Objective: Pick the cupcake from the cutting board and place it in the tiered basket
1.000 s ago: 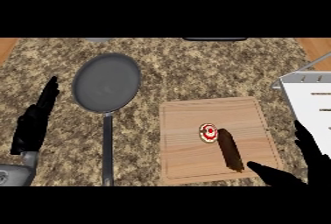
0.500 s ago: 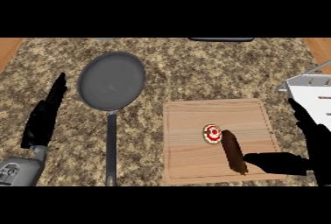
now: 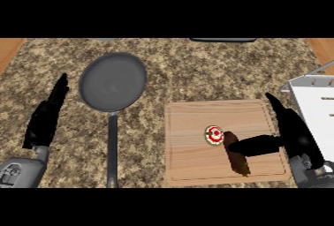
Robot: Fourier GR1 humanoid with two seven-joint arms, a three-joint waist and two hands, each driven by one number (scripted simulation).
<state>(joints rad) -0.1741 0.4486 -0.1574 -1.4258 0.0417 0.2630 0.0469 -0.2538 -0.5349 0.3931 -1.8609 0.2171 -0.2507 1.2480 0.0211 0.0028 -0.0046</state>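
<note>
The cupcake (image 3: 214, 135) has a red and white ringed top and stands near the middle of the wooden cutting board (image 3: 195, 163), with a long brown object beside it stretching toward the board's front edge. My right hand (image 3: 294, 132) hovers over the board's right edge, fingers straight and pointing away, thumb reaching left to just right of the cupcake; it is open and holds nothing. At the far right, the white tiered basket (image 3: 316, 101) is partly cut off by the view's edge. My left hand (image 3: 47, 115) rests open at the left, fingers up.
A dark frying pan (image 3: 112, 82) lies left of the board, its long handle (image 3: 112, 150) running toward me. Speckled stone counter (image 3: 195, 70) surrounds everything; wooden strips show at both upper corners.
My right hand has moved up and leftward onto the board's right side, its thumb nearing the cupcake. The view has shifted slightly. The cupcake has not moved.
</note>
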